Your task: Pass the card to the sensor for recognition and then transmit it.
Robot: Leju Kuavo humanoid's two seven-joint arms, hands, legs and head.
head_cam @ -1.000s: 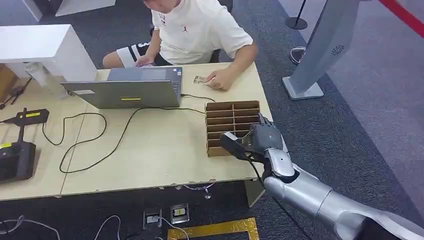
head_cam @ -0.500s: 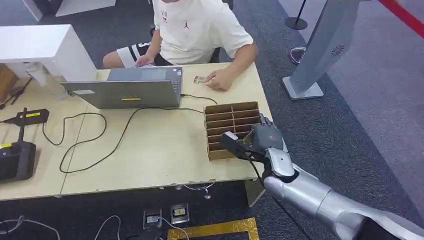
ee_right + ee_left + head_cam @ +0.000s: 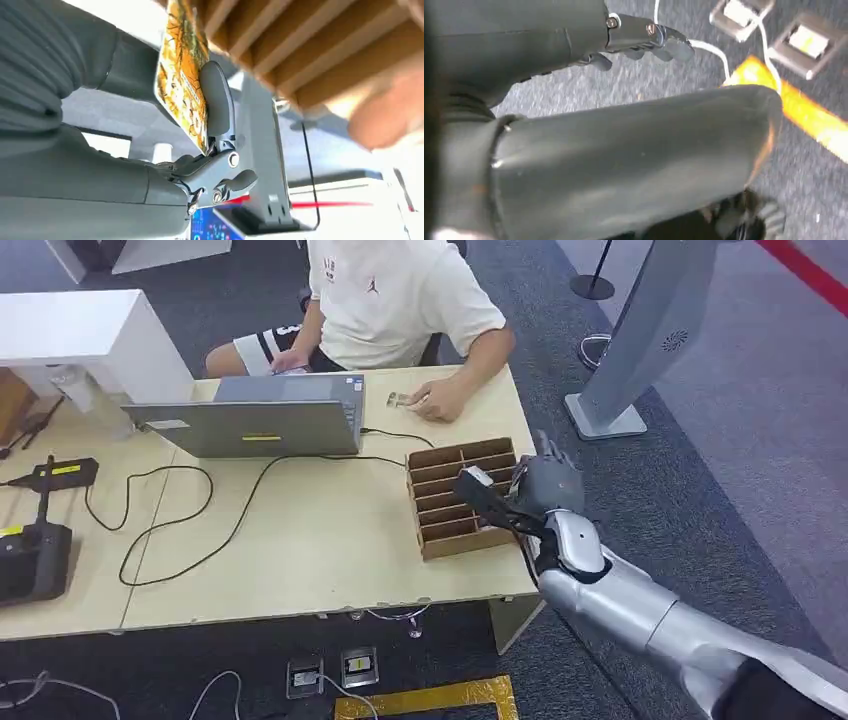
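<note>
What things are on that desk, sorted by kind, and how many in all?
Laptops: 1
Slotted cardboard racks: 1
Black devices at the left edge: 2
Black cables: 2
Total: more than 6, with the white stand and the small card under the man's finger
The yellow card is held in the right hand, not on the desk.

Card: glossy yellow-and-black printed plastic card [image 3: 182, 75]
Divider box: matt brown slotted cardboard box [image 3: 455, 502]
Table: smooth pale wooden table [image 3: 330, 540]
Arm: shiny silver metal right arm [image 3: 620, 605]
Floor: rough dark grey carpet [image 3: 690, 490]
</note>
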